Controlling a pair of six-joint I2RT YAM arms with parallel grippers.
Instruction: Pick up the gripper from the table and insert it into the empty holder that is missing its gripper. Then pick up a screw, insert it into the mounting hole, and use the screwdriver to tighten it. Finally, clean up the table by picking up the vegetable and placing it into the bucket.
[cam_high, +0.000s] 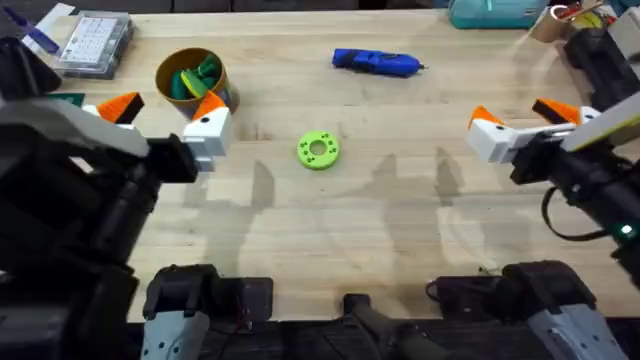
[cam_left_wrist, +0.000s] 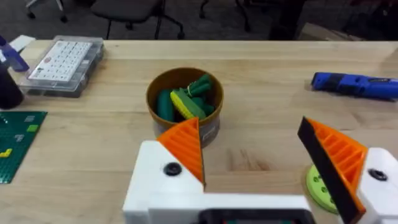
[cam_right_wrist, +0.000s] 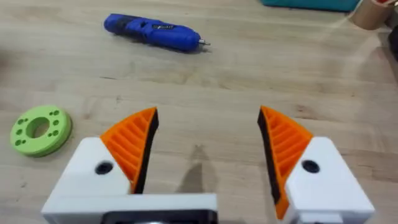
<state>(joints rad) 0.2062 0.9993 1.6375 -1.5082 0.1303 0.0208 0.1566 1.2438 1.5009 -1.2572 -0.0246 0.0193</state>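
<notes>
The bucket (cam_high: 192, 80) sits at ten o'clock on the tabletop (cam_high: 380, 230), the yellow vegetable (cam_left_wrist: 185, 104) apparently inside among green pieces (cam_left_wrist: 165, 106). The screwdriver (cam_high: 376, 63) lies at twelve. Left gripper (cam_left_wrist: 261, 155) and right gripper (cam_right_wrist: 208, 149) hold their fingers apart, empty.

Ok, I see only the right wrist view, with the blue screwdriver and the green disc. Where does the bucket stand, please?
Observer: The bucket stands upright, to the left of the green disc and a little farther from the arms' bases.
Operator: Is the yellow vegetable inside it?
Observer: Yes. The vegetable lies in the bucket among the green toy pieces.
Operator: And the left end effector, does it hold something?
Observer: No. The left end effector is open and holds nothing; it is on the near side of the bucket.
</notes>
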